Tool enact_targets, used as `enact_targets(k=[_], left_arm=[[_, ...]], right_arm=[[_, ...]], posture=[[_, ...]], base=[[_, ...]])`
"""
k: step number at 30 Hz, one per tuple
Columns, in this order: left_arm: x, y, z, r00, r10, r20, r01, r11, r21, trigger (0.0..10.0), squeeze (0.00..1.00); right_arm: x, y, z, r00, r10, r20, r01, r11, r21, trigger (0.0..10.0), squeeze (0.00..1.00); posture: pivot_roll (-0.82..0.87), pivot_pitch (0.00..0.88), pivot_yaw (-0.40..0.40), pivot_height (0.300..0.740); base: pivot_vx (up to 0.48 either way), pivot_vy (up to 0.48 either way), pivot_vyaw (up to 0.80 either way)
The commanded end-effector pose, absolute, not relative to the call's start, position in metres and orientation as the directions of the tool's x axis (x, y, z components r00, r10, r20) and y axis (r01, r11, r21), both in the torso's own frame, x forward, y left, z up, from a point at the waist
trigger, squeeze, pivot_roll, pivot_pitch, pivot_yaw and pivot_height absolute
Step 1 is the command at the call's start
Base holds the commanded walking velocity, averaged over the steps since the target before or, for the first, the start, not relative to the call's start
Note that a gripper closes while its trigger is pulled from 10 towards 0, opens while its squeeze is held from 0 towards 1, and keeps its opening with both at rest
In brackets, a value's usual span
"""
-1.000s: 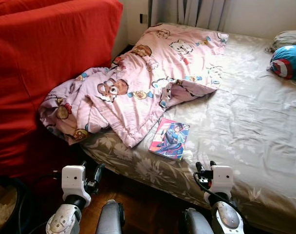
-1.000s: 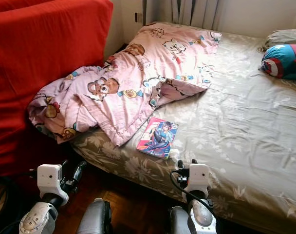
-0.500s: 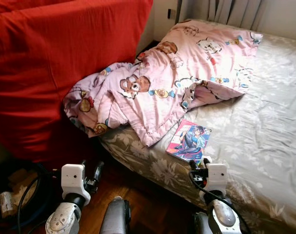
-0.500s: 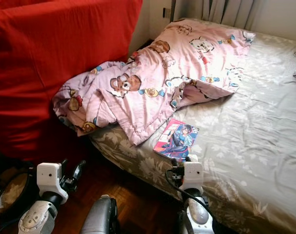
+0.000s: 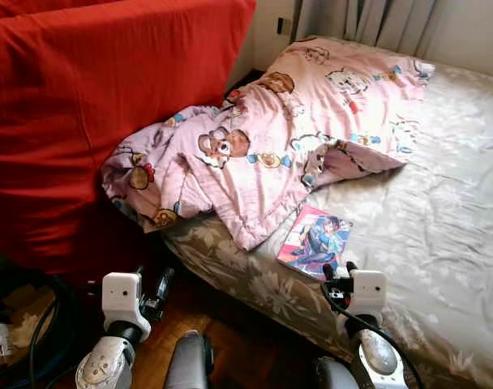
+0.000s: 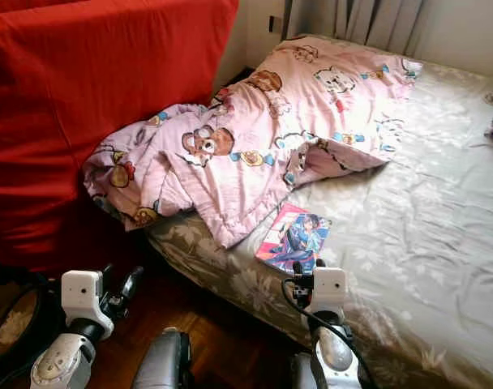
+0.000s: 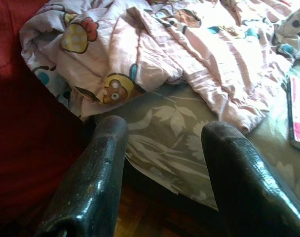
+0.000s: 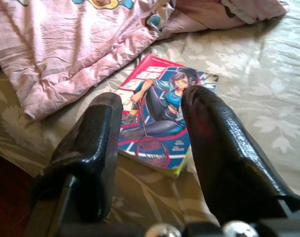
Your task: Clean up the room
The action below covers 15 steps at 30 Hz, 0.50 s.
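- Step in hand, as I judge it: lining up on the book (image 5: 315, 241) — it lies flat, cover up, on the near edge of the bed (image 5: 441, 203), just beside the blanket's lower hem and not under it.
- Right gripper (image 8: 155, 148) sits low at the bed's near side, just short of the book; in the wrist view the book lies straight ahead between the fingers (image 8: 93, 148), which are spread with nothing between them.
- Left gripper (image 7: 162, 163) hangs to the left over the wood floor (image 5: 230, 340), aimed at the mattress corner; fingers spread, holding nothing.
- Next move likely calls for the right arm to reach forward and down over the mattress edge, then close on the book's near edge. A thin, flat book on soft bedding — hard to get a finger under; it may slide or press into the sheet.
- Around: the pink cartoon blanket (image 5: 271, 146) is crumpled across the far-left part of the bed, spilling off its left corner against the red-draped sofa (image 5: 84, 105). It probably needs straightening too.
- Cables and clutter (image 5: 19, 316) lie on the floor at the near left, well apart from the book.
- Nothing lies between right gripper and book; only the bed's edge has to be cleared.
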State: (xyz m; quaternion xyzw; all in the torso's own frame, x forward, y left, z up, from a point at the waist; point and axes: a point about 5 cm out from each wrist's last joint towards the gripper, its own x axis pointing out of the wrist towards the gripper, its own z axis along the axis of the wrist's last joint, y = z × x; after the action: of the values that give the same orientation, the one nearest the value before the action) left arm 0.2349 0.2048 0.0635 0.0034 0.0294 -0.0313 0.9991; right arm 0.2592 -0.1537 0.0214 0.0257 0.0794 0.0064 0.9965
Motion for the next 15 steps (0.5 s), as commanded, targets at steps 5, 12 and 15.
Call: enact_targets(k=[5,12,15], left_arm=[[0.2340,0.2038,0.0611,0.995,-0.065,-0.074,0.064,0.998,-0.014,10.0,0.00],[0.2338,0.2035,0.0610,0.995,-0.065,-0.075,0.064,0.998,-0.015,10.0,0.00],[0.2334,0.2039,0.0609,0.995,-0.064,-0.075,0.063,0.998,-0.015,10.0,0.00]], right_arm=[[0.2565,-0.1559,0.0161,0.983,0.008,-0.183,0.002,0.998,0.055,10.0,0.00],[0.2575,-0.1593,0.0146,0.980,-0.020,-0.197,0.033,0.997,0.066,10.0,0.00],[0.2577,-0.1619,0.0136,0.978,-0.038,-0.207,0.053,0.996,0.070,10.0,0.00]], posture=[[0.07,0.151,-0.012,0.619],[0.07,0.152,-0.013,0.619],[0.08,0.153,-0.014,0.619]], base=[[0.337,0.000,0.00],[0.335,0.000,0.00],[0.342,0.000,0.00]])
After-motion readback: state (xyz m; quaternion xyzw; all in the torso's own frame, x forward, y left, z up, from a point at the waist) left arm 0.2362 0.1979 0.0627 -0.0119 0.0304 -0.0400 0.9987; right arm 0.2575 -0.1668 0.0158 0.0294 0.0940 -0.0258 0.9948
